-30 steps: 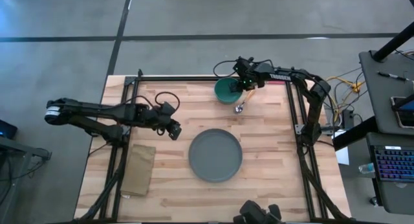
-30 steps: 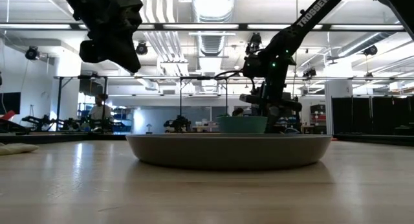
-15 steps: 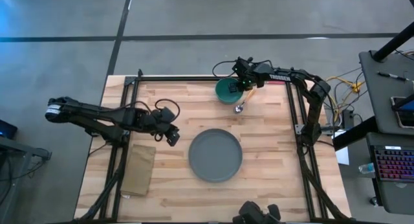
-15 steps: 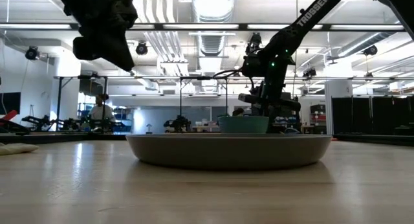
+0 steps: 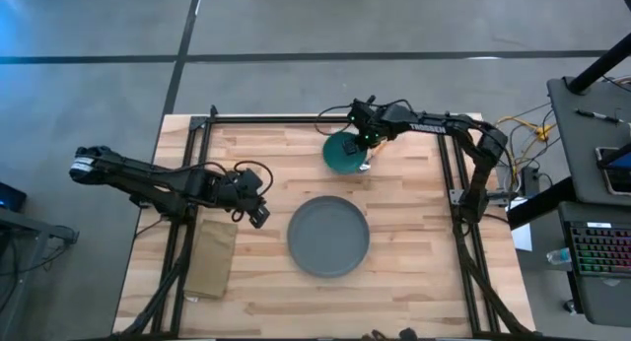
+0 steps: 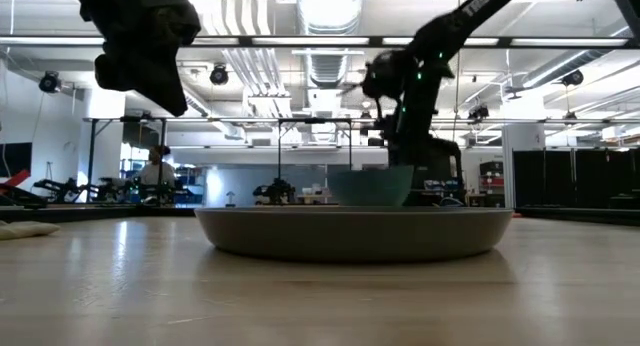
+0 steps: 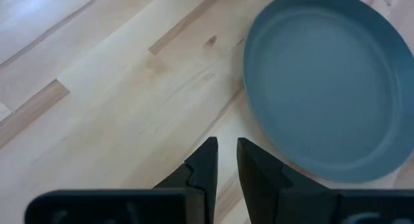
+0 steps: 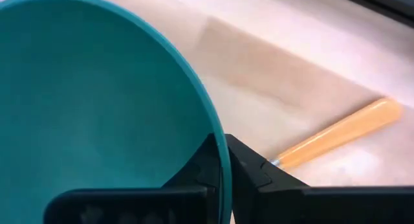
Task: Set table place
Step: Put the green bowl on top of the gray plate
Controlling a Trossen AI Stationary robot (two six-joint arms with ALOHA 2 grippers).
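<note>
A round grey plate (image 5: 328,236) lies flat in the middle of the wooden table (image 5: 414,272); it fills the low view's centre (image 6: 355,233). Behind it, toward the far edge, is the teal bowl (image 5: 344,153), with my right gripper (image 5: 366,141) shut on it. The orange-handled spoon (image 8: 343,130) lies on the wood just right of the bowl, its bowl end showing beside the rim. My left gripper (image 7: 226,149) hovers left of the plate, empty, its fingers nearly together. My right gripper pinches the bowl's rim (image 8: 223,141) on the bowl's right side, one finger inside the bowl and one outside. The fingers come from the far right, slanting down. The plate hides the bowl's foot in the low view, so I cannot tell whether it is clear of the table.
A tan folded cloth (image 5: 212,257) lies at the near left, just below my left gripper. Black frame bars run along the table's left, right and far edges. Bare wood shows right of the plate and along the near edge.
My right gripper has shut on the bowl's rim and drawn the bowl a little toward the near edge and the plate, so that it now covers part of the spoon. My left gripper has drifted toward the near edge and the cloth.
</note>
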